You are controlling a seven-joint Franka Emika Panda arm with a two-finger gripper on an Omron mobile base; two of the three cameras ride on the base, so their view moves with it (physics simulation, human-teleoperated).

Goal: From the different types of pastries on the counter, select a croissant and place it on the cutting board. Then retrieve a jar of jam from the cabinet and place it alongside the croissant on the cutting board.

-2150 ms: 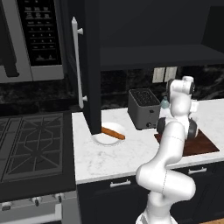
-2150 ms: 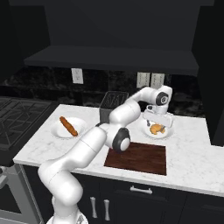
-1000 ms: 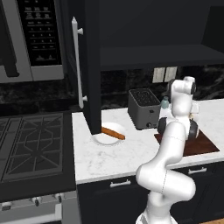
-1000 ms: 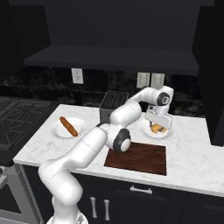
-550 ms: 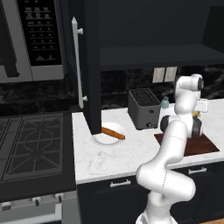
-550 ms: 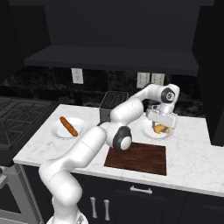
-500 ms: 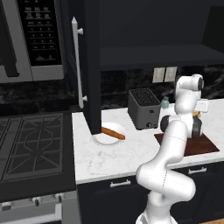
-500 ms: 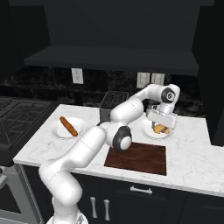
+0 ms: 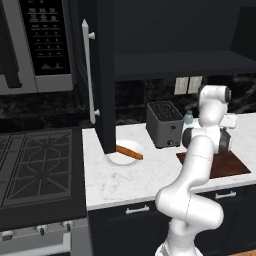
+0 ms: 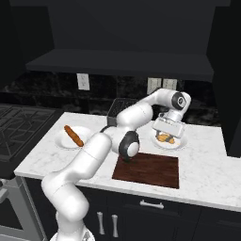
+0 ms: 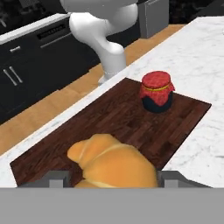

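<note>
My gripper [image 10: 167, 135] is low over a white plate [image 10: 181, 142] at the back right of the counter [image 10: 207, 164]. The golden croissant [image 10: 165, 139] is held just off that plate, right under the hand. In the hand view the croissant [image 11: 116, 164] sits between my two fingertips [image 11: 57, 178], which are closed on it. Beyond it lies the dark reddish-brown cutting board [image 11: 109, 122], and a red jar of jam [image 11: 157, 92] stands on it. The stick pastry [image 10: 73, 135] rests on another plate at the left.
A dark toaster [image 10: 115, 110] stands behind the cutting board [image 10: 146, 169]. The black cabinet door [image 9: 100, 75] with its white bar handle hangs open over the stick pastry's plate [image 9: 122, 157]. A pale bottle [image 9: 188, 117] is beside the toaster. The stove [image 9: 35, 165] lies left.
The hand has swung right and come down from above the plate until its fingers straddle the croissant. The croissant has moved with the hand, a little to the left and up off the plate.
</note>
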